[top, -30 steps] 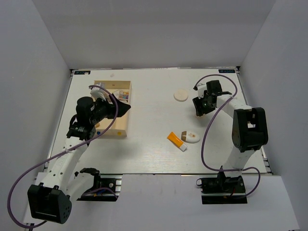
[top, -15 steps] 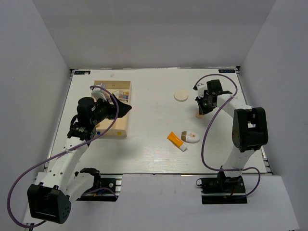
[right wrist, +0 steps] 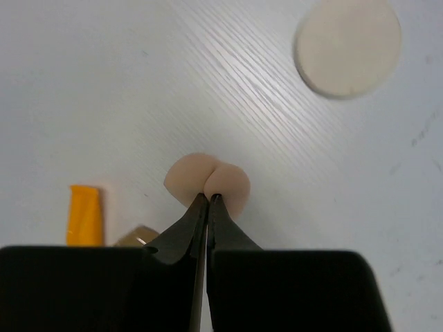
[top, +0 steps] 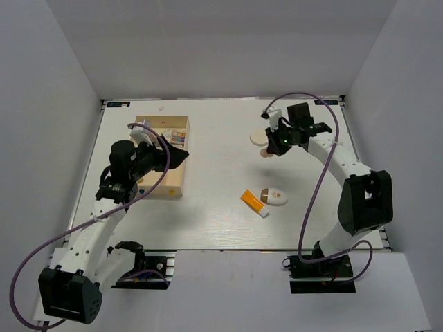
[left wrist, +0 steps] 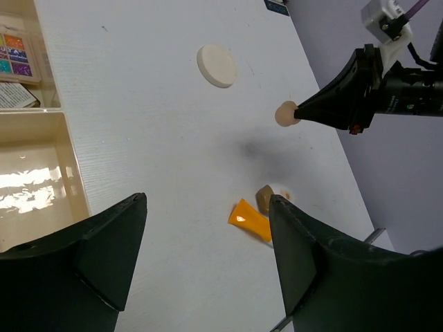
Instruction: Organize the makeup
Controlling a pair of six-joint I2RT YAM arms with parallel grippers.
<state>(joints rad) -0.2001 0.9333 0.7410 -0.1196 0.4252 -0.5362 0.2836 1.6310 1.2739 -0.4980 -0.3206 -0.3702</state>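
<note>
My right gripper (top: 271,146) is shut on a beige sponge (right wrist: 208,181), squeezed at its near edge and held above the table just this side of the round white disc (top: 259,137). The left wrist view shows the same sponge (left wrist: 285,114) at the right gripper's tip. An orange tube (top: 253,202) lies near the table's middle, beside a white oval item (top: 276,198). My left gripper (top: 181,158) hangs open and empty over the wooden box (top: 166,188). An eyeshadow palette (left wrist: 15,55) lies in the box's far compartment.
White walls close the table on three sides. The box's near compartment (left wrist: 34,173) shows a bare bottom. The disc (right wrist: 348,45) lies flat ahead of the right gripper's tips.
The right gripper shut on the beige sponge, lifted it and carried it left towards the white disc. The left arm has not moved.
</note>
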